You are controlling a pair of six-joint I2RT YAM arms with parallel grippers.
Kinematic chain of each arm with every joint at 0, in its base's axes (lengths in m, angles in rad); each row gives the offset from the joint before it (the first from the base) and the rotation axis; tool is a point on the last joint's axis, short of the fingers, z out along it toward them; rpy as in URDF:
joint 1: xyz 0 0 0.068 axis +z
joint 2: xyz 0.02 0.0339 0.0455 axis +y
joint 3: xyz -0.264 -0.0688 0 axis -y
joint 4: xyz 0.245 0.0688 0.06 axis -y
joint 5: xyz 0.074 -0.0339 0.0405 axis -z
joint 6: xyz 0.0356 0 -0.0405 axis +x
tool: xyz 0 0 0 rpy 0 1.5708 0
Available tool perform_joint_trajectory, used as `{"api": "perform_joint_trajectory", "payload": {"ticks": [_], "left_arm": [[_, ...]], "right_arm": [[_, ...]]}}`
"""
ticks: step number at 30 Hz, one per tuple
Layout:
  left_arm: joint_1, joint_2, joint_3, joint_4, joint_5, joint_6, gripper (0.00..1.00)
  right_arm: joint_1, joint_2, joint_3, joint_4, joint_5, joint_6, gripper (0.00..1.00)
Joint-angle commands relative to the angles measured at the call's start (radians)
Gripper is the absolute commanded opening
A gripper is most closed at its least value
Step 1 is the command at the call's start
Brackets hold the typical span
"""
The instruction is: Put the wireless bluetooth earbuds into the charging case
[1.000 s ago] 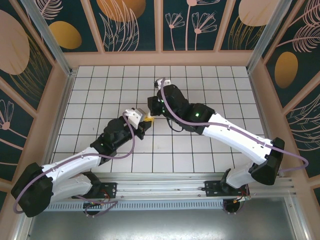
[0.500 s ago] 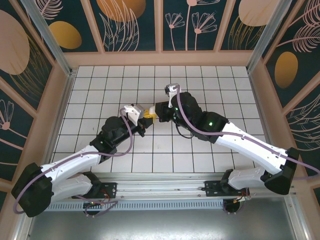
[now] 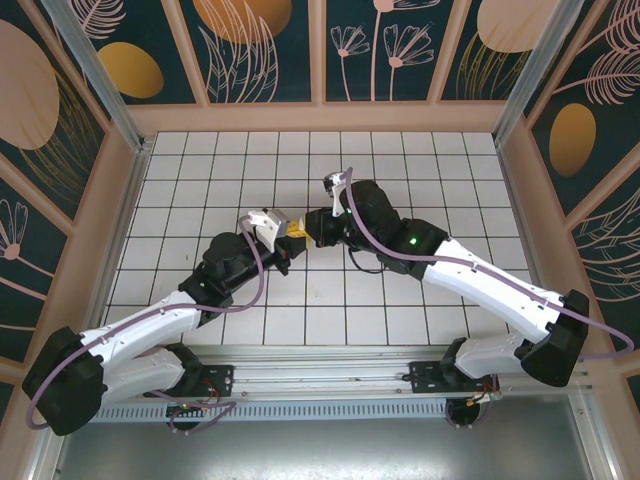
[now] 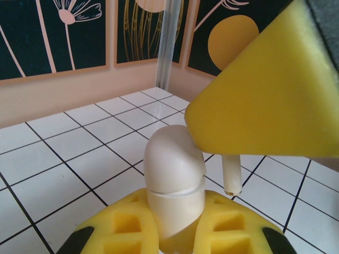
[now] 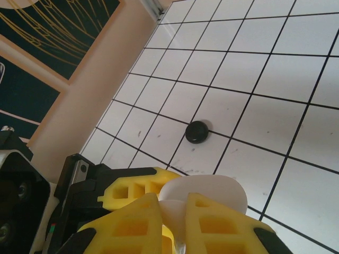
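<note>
Seating an earbud in its socket looks like the step in hand, and it calls for a straight, slow descent. The left gripper (image 4: 172,225) is clenched around the lower half of the white charging case (image 4: 172,169) and holds it upright above the bench (image 3: 420,170), near the middle of the tiled surface. The right gripper (image 5: 173,203) is closed on a white earbud (image 4: 231,174). Its stem pokes down below the yellow finger and hangs just beside the case, to the right of it in the left wrist view and apart from it. In the top view both grippers meet tip to tip.

To do this well, the right arm should bring the stem over the case's opening before lowering and keep the stem vertical, so it slides into its well rather than catching on the rim. The left arm should hold the case steady and level. Letting go should wait until the earbud sits flush.

The case's rounded upper part appears to be the lid, with a seam beneath it. Whether the lid is tipped back enough is hard to judge, and the inside of the case is hidden, so I cannot tell if any earbud is already in it. A small dark round thing (image 5: 197,132) lies on a tile beyond; it may be a black earbud, but it is too small to tell.
</note>
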State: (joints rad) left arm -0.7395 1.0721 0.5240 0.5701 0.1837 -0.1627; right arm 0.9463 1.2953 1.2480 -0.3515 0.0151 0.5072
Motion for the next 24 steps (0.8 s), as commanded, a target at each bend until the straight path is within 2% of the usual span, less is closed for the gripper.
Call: {"api": "perform_joint_trajectory", "payload": {"ticks": [1, 7, 15, 20, 24], "left_arm": [[0.003, -0.029, 0.035, 0.033, 0.043, -0.014, 0.00], [0.003, -0.027, 0.031, 0.042, 0.069, -0.030, 0.00], [0.002, -0.032, 0.033, 0.033, 0.056, -0.032, 0.00], [0.002, -0.023, 0.046, 0.017, 0.028, -0.035, 0.00], [0.002, -0.014, 0.054, 0.018, 0.033, -0.039, 0.00]], "right_arm": [[-0.031, 0.013, -0.020, 0.030, -0.041, 0.006, 0.13], [-0.082, 0.027, -0.009, 0.075, -0.073, -0.014, 0.13], [-0.083, 0.049, -0.006, 0.097, -0.103, -0.017, 0.12], [-0.068, 0.004, -0.026, 0.121, -0.053, -0.013, 0.12], [-0.062, 0.005, -0.001, 0.071, -0.005, -0.021, 0.12]]}}
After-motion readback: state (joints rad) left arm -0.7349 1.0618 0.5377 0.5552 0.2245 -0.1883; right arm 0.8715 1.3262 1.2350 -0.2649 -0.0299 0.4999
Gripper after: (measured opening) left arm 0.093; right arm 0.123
